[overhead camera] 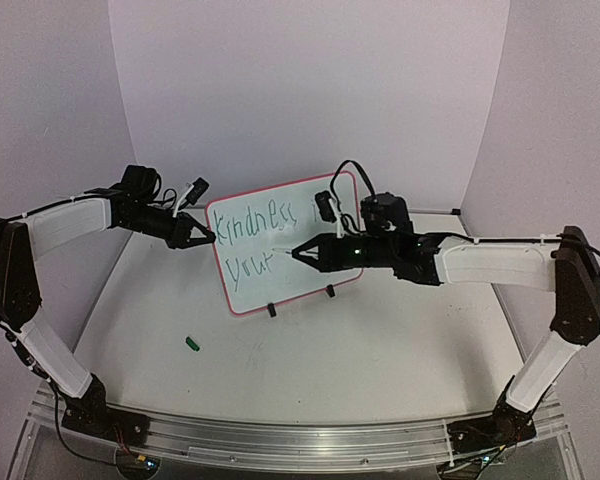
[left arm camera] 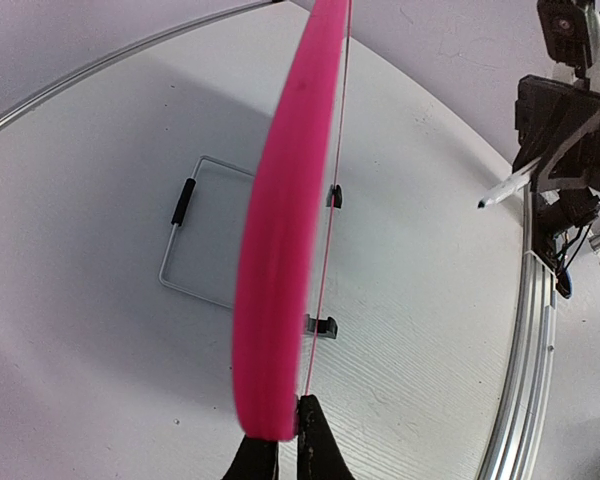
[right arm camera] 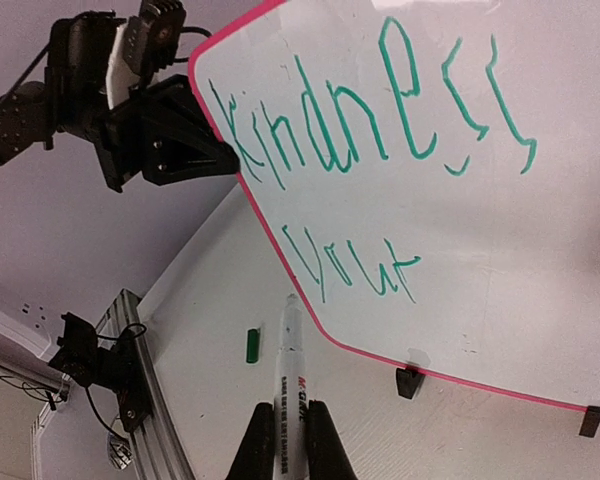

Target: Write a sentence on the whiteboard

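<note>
Right claw (overhead camera: 298,253) horizontal, facing whiteboard (overhead camera: 270,292)

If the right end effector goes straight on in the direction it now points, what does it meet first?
Probably the whiteboard: the marker in the right end effector aims at its face, near the lower row of the sentence. How far off is unclear.

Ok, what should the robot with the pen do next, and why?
Probably ease the right claw forward until the marker touches the whiteboard just after "your". The sentence looks unfinished, the tip is clear of the board, and the left claw grips its edge.
</note>
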Controlling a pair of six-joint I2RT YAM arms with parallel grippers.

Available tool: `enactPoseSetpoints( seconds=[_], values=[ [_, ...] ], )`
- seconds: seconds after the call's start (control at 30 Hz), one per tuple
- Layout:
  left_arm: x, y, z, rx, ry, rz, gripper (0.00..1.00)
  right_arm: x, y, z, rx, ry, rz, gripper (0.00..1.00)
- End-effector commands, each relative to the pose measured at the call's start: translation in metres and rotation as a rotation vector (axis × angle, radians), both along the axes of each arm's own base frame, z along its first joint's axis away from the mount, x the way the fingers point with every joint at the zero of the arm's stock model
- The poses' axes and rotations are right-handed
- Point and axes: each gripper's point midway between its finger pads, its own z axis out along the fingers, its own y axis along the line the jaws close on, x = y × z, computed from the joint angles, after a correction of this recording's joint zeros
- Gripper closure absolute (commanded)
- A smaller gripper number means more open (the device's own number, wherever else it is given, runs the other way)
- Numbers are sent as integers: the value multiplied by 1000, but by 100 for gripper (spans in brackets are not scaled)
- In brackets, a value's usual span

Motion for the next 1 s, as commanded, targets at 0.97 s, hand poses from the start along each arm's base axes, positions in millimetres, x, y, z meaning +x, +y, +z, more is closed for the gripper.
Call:
enactPoseSetpoints(
  seconds=[0.97],
  values=[
    [-1,-3,-13,82,-4,3,100,63,-17,-34,-22,0,-74,100]
  ],
)
